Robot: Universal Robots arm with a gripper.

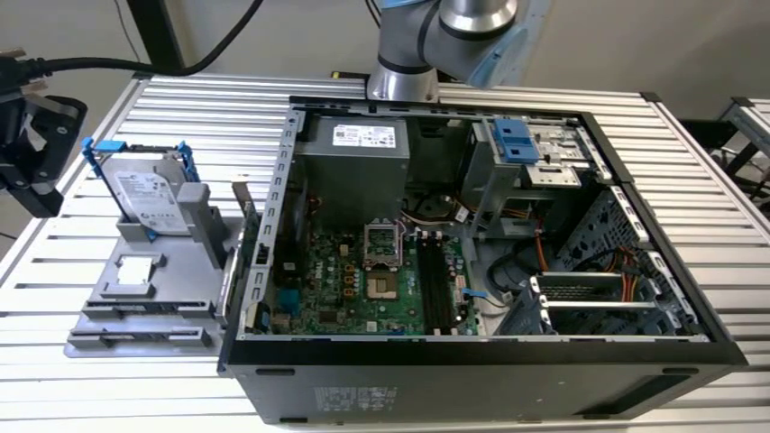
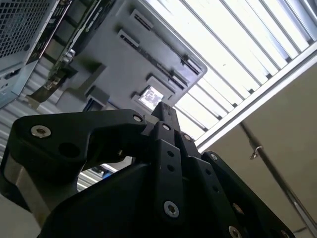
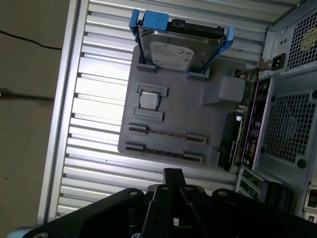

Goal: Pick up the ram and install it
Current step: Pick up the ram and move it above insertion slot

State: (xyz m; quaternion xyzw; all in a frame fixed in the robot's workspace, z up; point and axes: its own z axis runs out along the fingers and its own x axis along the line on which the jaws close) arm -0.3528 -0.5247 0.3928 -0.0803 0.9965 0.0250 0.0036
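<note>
The claw [image 3: 172, 174] is cut off by the first wrist view's edge.

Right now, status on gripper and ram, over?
Gripper shut, empty, hovering short of the gray tray. Ram on edge in its tray holders, untouched. Hard drive at tray's far end, clear.

Slatted table [image 1: 121, 383] under case [image 1: 481, 390], grey tray [image 1: 180, 290]

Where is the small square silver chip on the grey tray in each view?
Exterior view: the small square silver chip sits on the flat grey plastic tray, at the exterior view's left of the open black computer case.
Second wrist view: the chip lies in a square holder on the tray.
First wrist view: the chip is on the tray, between the silver hard drive in its blue bracket and the slot holders.
Shared landmark: the grey tray.
</note>
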